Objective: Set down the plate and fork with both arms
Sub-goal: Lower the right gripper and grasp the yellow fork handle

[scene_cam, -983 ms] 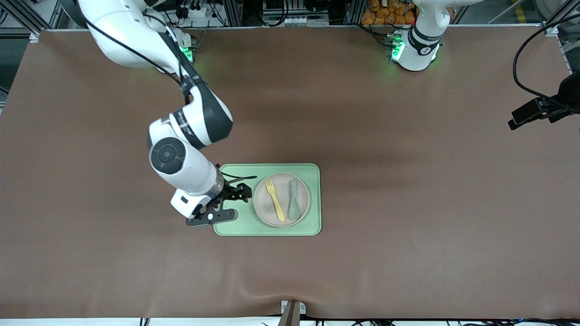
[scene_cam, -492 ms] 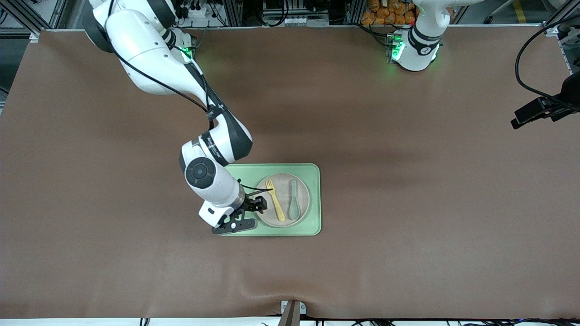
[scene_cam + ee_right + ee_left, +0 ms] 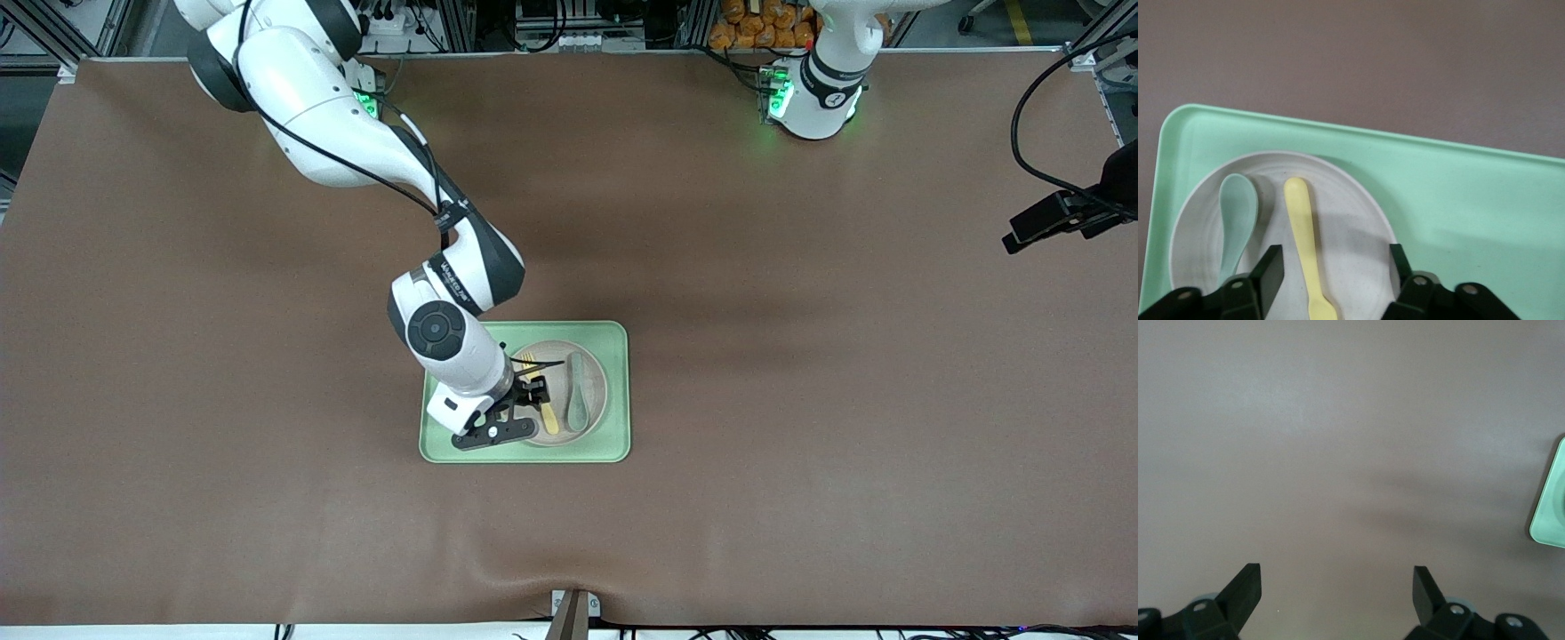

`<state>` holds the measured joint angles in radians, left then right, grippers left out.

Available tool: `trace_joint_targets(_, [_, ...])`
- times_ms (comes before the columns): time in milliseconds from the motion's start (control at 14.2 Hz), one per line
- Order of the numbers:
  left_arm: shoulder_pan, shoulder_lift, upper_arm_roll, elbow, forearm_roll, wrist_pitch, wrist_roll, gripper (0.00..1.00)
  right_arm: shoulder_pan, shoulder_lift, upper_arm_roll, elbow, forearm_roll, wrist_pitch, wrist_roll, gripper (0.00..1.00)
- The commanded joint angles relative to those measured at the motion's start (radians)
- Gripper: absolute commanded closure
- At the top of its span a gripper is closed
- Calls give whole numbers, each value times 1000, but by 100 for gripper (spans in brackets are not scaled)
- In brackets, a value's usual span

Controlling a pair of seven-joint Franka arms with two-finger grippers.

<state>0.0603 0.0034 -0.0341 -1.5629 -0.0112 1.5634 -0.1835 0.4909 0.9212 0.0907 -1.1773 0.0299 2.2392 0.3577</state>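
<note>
The pale plate (image 3: 594, 391) (image 3: 1351, 220) lies in a light-green tray (image 3: 615, 356) (image 3: 1458, 193). On the plate lie the yellow fork (image 3: 550, 414) (image 3: 1303, 227) and, beside it, a grey-green spoon (image 3: 577, 398) (image 3: 1237, 223). My right gripper (image 3: 526, 402) (image 3: 1335, 270) hangs low over the plate, open, with one finger on each side of the fork's handle and neither touching it. My left gripper (image 3: 1022, 233) (image 3: 1337, 587) waits open over bare table at the left arm's end, with nothing between its fingers.
The brown table mat (image 3: 800, 400) spreads all round the tray. A corner of the tray (image 3: 1551, 500) shows at the edge of the left wrist view. A small bracket (image 3: 573, 609) sits at the table edge nearest the front camera.
The right arm has swung from the tray's rim at the right arm's end across to the plate, bringing its gripper over the fork. The left arm has not moved.
</note>
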Motion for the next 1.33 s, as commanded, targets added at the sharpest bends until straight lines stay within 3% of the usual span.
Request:
trace_joint_targets(0, [23,-28,2,-20,4,-2,27,0,18,33,-8,31,-27,-7,23,37])
trace_joint_targets(562, [50,-40,10,-19,17,-6,131,0,34,51,-8,15,-36,-6,23,42])
trace_joint_targets(1264, [49,-40,17,-19,19,-13,130,0,54,68,-8,13,-62,-4,24,50])
